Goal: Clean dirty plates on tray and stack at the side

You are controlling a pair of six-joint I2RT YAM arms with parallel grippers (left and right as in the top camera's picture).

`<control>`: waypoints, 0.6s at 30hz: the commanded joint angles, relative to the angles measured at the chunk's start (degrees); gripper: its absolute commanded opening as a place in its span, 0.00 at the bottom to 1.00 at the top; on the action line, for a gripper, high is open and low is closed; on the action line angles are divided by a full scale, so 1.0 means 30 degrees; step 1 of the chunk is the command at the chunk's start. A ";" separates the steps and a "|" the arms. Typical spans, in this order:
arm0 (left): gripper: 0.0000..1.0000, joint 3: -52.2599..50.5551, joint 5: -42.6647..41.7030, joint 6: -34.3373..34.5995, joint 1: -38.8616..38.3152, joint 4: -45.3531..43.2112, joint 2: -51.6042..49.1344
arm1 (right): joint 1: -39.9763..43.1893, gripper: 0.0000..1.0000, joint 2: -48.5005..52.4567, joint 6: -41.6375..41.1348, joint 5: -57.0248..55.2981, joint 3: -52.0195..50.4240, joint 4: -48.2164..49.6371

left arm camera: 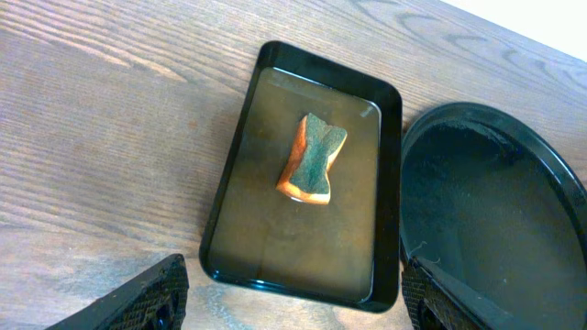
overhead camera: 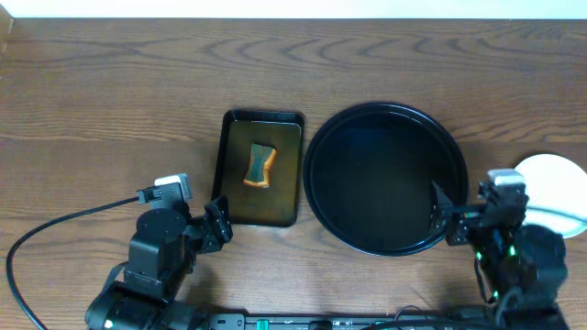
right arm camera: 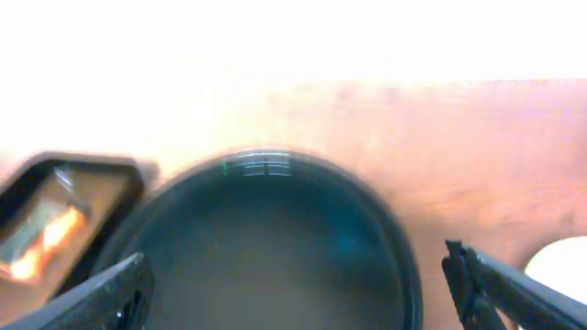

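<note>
Left gripper (left arm camera: 293, 270) and right gripper (right arm camera: 295, 257) hang, jaws spread and empty — round tray (overhead camera: 385, 179) bare, so we should back off without nudging the plates (overhead camera: 550, 179).

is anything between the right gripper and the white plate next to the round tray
Nothing visible. The white plate lies on the table just outside the round black tray, to the right of the open right gripper, with only wood showing between them.
</note>
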State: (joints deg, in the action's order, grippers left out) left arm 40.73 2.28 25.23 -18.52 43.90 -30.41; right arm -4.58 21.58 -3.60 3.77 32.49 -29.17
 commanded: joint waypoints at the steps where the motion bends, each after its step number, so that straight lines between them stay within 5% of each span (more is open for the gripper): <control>1: 0.76 -0.0087 0.0102 -0.0321 0.0066 0.0051 0.0029 | -0.0036 0.99 -0.2113 0.0372 -0.0240 -0.1902 0.1647; 18: 0.76 -0.0087 0.0102 -0.0321 0.0066 0.0051 0.0029 | -0.0044 0.99 -0.7104 0.0379 -0.0321 -1.0557 1.2706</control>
State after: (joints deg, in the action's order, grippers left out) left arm 40.66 2.26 25.23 -18.52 43.90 -30.41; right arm -4.58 0.89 -3.18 3.57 3.01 7.25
